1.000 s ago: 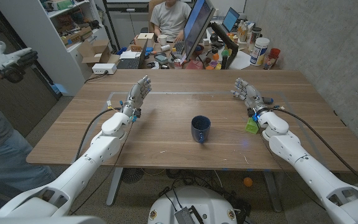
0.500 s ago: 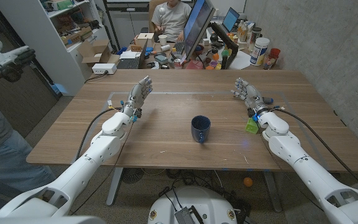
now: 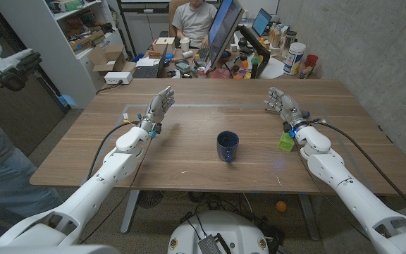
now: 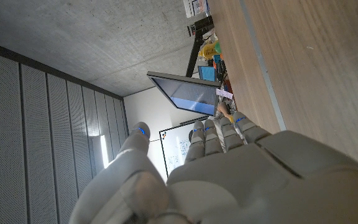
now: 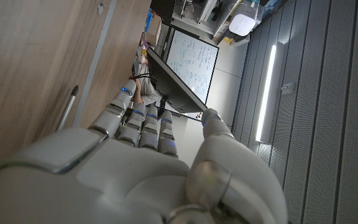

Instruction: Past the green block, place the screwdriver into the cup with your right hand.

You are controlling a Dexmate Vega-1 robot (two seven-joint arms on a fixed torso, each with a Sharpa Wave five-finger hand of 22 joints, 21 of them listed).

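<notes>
Screwdriver (image 5: 68, 107) is seen lying on the tabletop (image 3: 189, 152) just ahead of the empty, spread right hand (image 3: 282, 106), its long side running left to right, with the cup (image 3: 227, 146) nearer the middle.

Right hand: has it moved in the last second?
Yes, slightly. In the head view the right hand has crept to the right, while the green block sits where it was.
</notes>
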